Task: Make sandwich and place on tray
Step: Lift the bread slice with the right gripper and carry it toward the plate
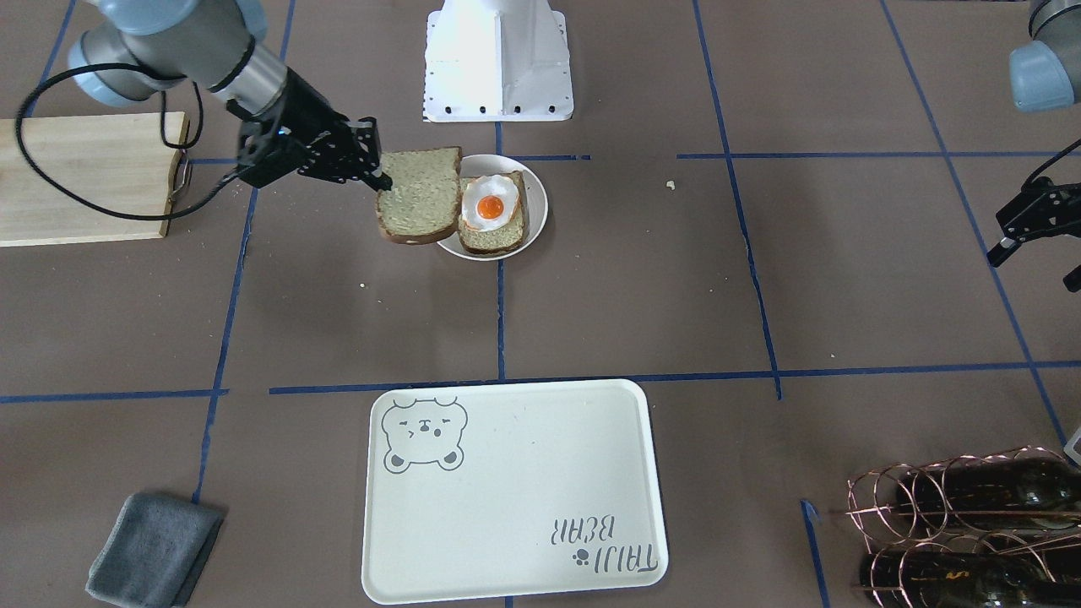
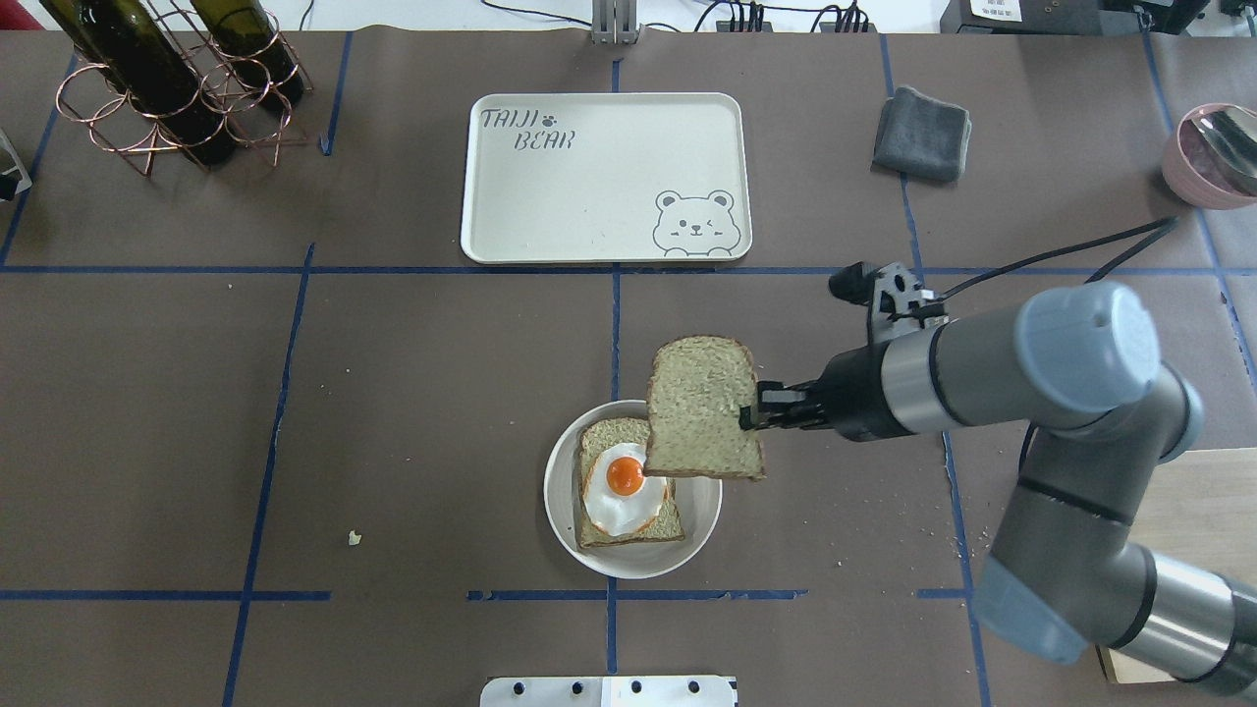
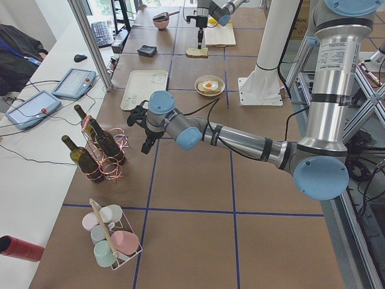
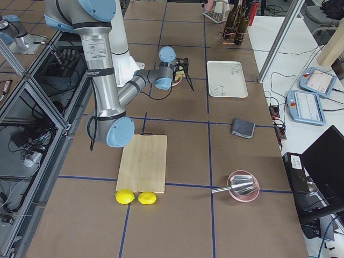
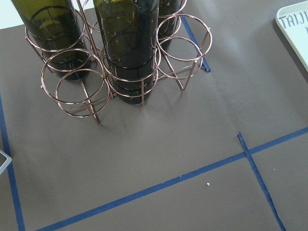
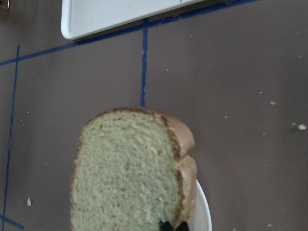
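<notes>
Nearest me: the small round off-white plate (image 2: pixel 556 491), carrying the lower tan bread slice (image 2: pixel 604 434) with the white fried egg (image 2: pixel 621 486) on top. Over its far right rim, my right pincer (image 2: pixel 751 417) is clamped on one edge of the second tan dark-crusted slice (image 2: pixel 702 393), held flat and aloft. Judged light, soft and crumbly, so grip it gently at the crust. Farthest, well apart: the cream rectangular bear-printed tray (image 2: pixel 589 187), sandwich not yet on it.

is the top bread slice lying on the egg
No, the right gripper holds the bread slice beside the egg, which shows uncovered.
</notes>
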